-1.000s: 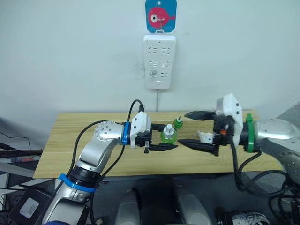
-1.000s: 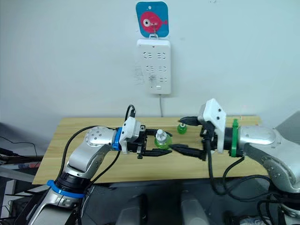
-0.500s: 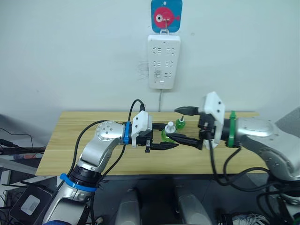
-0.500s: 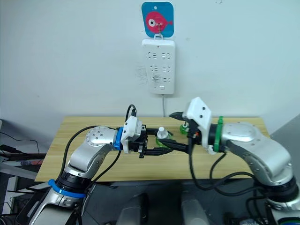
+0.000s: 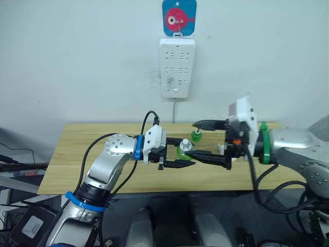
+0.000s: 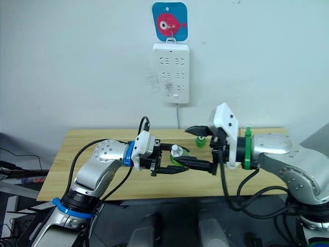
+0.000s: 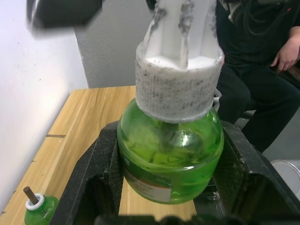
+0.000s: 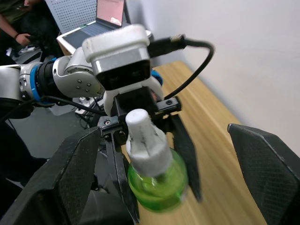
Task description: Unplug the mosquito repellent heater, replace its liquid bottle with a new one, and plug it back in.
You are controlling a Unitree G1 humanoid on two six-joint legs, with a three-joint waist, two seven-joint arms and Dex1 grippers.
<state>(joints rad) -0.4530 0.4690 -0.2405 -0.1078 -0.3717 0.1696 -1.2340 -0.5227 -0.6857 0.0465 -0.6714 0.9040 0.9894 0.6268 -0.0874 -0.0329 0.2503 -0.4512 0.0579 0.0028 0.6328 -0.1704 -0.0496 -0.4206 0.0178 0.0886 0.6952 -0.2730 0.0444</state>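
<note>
**Capped green bottle clamped in the left gripper, right gripper spread around its cap**

The left gripper point(image 5: 177, 156) is clamped on the new bottle point(image 5: 183, 150), its two black fingers point(image 7: 96, 173) pressed against either side of the green body, held above the front half of the wooden bench point(image 5: 77, 154). The bottle's white cap point(image 7: 180, 79) points upward.

The right gripper point(image 5: 198, 140) faces it from the 3 o'clock side with its fingers spread wide apart. In the head views one finger sits above the bottle and the other runs below, reaching close under the cap; the right wrist view shows the cap in the gap between the two finger pads point(image 8: 79, 164), not pinched by them.

The capless liquid bottle point(image 5: 196, 135), green with a dark wick at its neck, stands upright on the bench just beyond the held bottle, at about 1 o'clock from it.

A small white piece point(image 5: 222, 149), possibly the heater, shows on the bench behind the right gripper; I cannot tell for certain.

On the wall at 12 o'clock hangs a white power strip point(image 5: 177, 67), under a blue card with a red fish point(image 5: 179, 18).

A seated person point(image 7: 262, 70) in dark clothes appears in the left wrist view.
</note>
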